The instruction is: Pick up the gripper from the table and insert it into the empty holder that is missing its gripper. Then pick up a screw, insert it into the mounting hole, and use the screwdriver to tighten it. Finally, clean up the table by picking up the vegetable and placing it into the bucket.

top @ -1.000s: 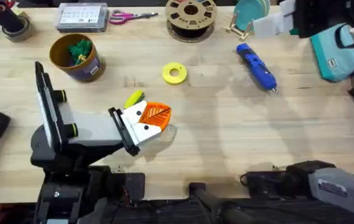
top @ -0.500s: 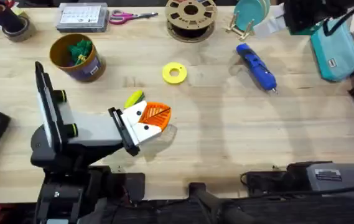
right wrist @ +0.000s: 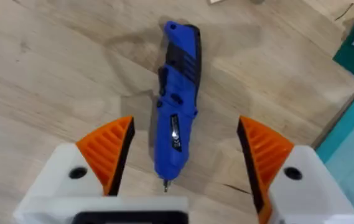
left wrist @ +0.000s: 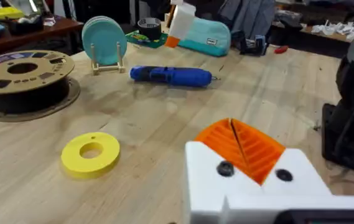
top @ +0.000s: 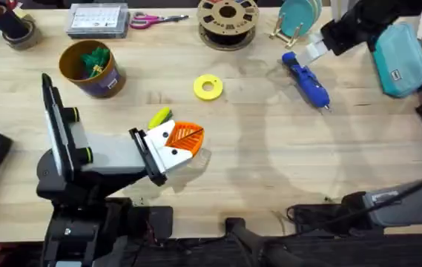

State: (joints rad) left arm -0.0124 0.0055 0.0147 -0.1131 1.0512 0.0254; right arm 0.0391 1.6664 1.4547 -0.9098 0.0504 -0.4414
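**Lining up on the screwdriver**

I'm hovering my right hand (right wrist: 183,165) over the blue cylindrical electric screwdriver (right wrist: 177,106), fingers spread wide with its body lying between the orange ribbed pads (right wrist: 111,146), nothing gripped. It's lying flat on the pale wooden bench (top: 270,163), far right, metal tip pointing back at me. My left hand (top: 185,141) is resting low near the front, orange pads pressed together with nothing between them, the small yellow-green toy vegetable (top: 160,117) just beside it. The mustard-brown round can with the blue band (top: 90,68) is standing well apart, far left. The risk, as I judge it: the round body rolling away under uneven closing, or a grip too near the tip leaving the tool hanging tilted.
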